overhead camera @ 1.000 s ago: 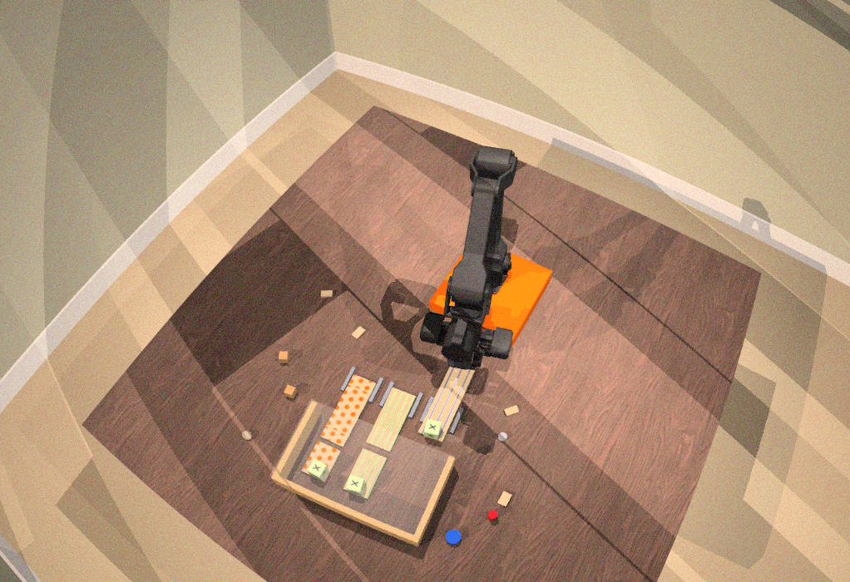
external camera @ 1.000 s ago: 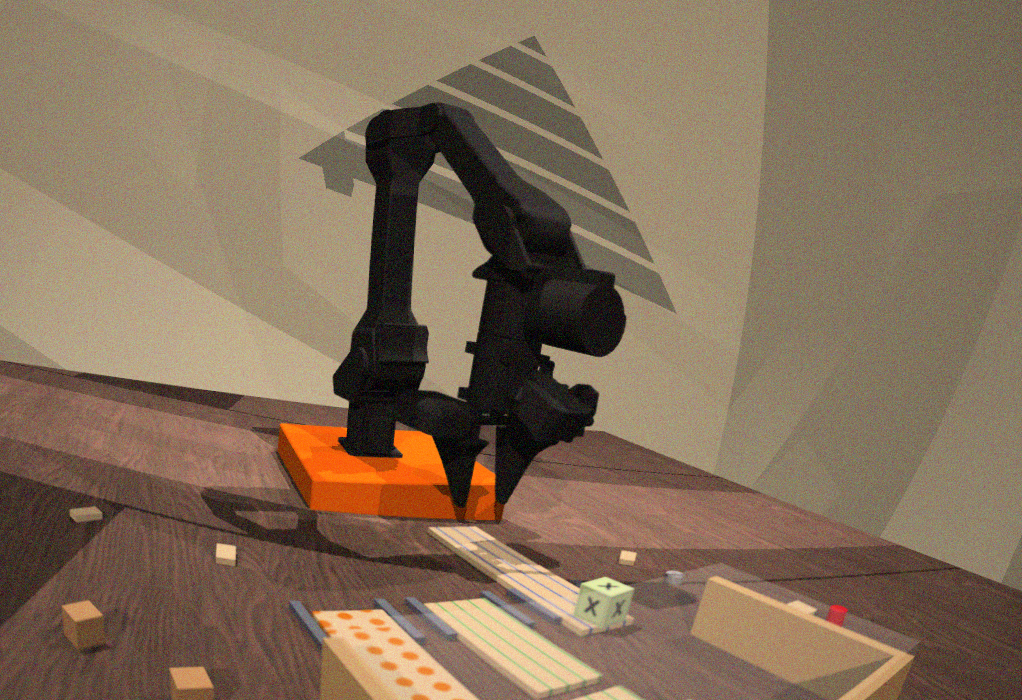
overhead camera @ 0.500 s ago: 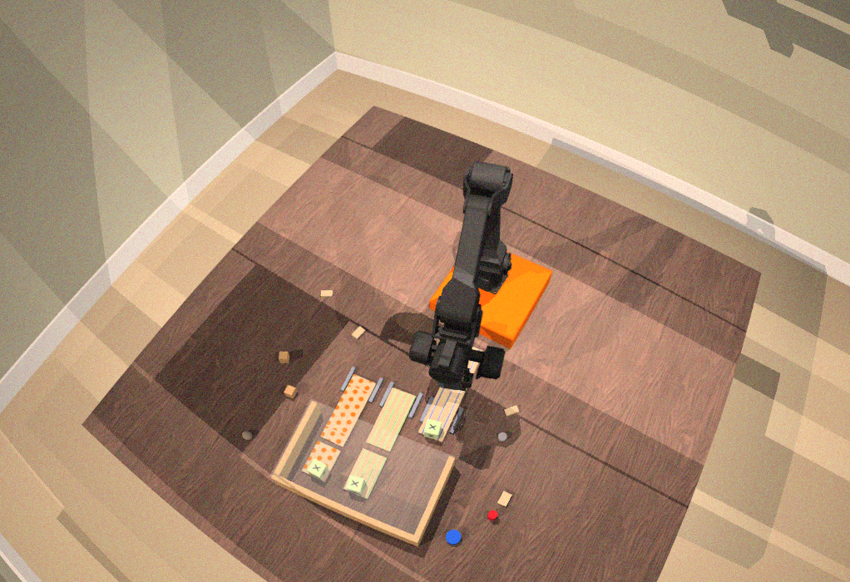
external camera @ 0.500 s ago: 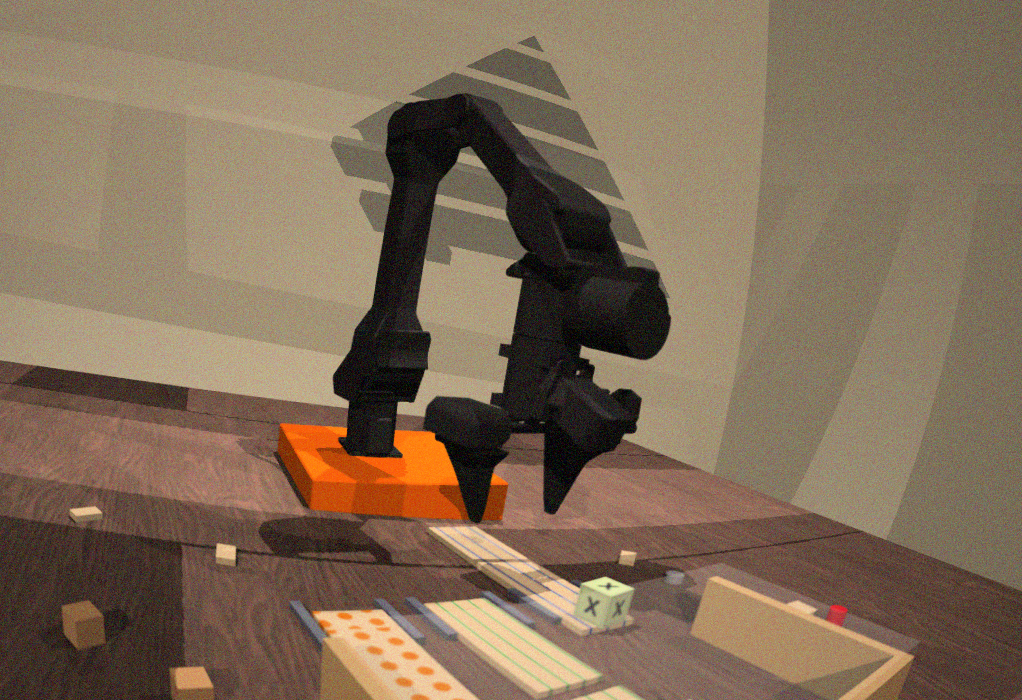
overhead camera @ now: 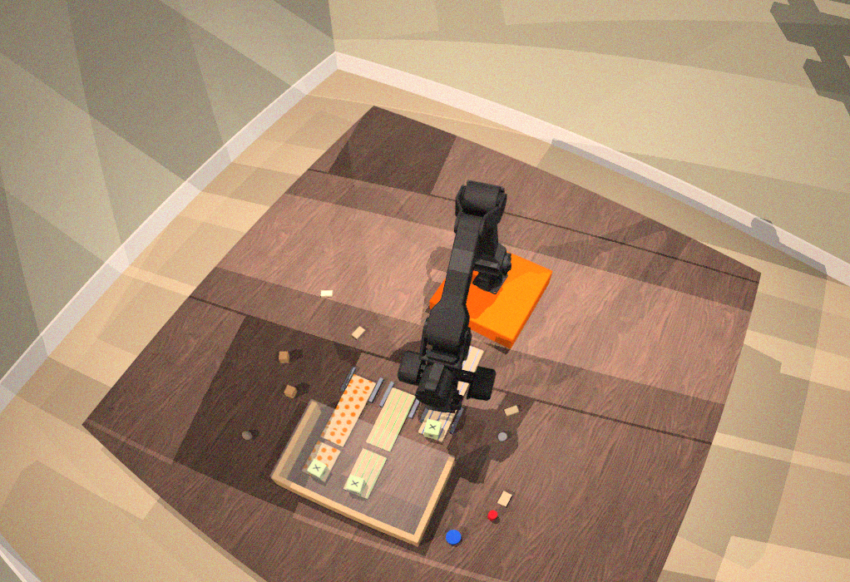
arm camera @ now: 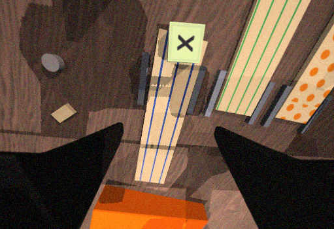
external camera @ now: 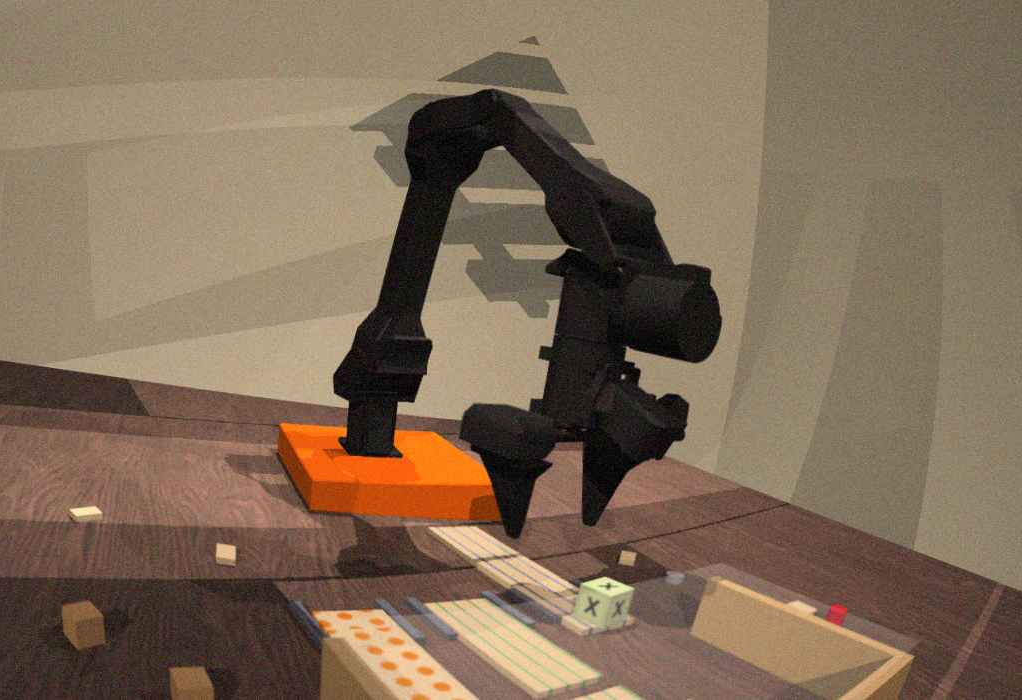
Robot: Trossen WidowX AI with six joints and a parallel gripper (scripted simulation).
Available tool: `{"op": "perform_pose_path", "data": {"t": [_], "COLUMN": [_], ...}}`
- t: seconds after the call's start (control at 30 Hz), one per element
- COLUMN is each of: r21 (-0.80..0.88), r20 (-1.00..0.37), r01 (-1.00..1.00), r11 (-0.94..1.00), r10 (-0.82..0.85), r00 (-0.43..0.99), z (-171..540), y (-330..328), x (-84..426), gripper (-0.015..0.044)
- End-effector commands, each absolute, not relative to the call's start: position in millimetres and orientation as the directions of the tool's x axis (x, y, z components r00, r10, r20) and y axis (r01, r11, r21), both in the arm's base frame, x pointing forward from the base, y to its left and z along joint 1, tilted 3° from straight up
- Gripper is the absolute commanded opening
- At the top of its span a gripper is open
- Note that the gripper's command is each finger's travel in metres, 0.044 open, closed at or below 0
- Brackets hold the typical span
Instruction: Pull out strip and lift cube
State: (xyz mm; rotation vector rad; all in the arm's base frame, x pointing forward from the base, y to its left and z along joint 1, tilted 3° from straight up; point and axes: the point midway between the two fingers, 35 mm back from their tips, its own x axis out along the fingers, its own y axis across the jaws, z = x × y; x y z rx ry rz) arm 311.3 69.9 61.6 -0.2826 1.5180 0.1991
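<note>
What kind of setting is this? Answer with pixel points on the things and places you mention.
Probably a robot test bench in a plain room: an arm on an orange base (overhead camera: pixel 529 288) (external camera: pixel 397 495) (arm camera: pixel 147 219), patterned strips between rails, and bare walls around a wooden tabletop (overhead camera: pixel 611 329) (external camera: pixel 157 470).

- Seen from the top, clock centred mid-view, we spot a blue disc (overhead camera: pixel 452 536) at six.
- We see a red round piece (overhead camera: pixel 491 515) (external camera: pixel 840 608) just beside it, between five and six.
- At five, we find a grey round piece (overhead camera: pixel 502 436) (external camera: pixel 674 572) (arm camera: pixel 53 63) near a pale chip (overhead camera: pixel 511 410) (external camera: pixel 627 558) (arm camera: pixel 63 113).
- We see two brown blocks, one (overhead camera: pixel 284 357) (external camera: pixel 83 624) and another (overhead camera: pixel 290 391) (external camera: pixel 191 683), near eight.
</note>
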Motion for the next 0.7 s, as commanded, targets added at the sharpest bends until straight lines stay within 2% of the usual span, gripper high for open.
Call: {"op": "perform_pose_path", "data": {"t": [0.0,0.6,0.67], "r21": [-0.056,-0.056,-0.056], "r20": [-0.998,-0.998,-0.998], "r01": [-0.306,-0.306,-0.306], "r11": [0.950,0.951,0.951], "r10": [-0.044,-0.043,-0.043], "r00": [0.046,0.051,0.051], "z": [64,74,73], "y": [72,83,83], "x": [326,386,386], "gripper": [0.0440,0.0440,0.0387]}}
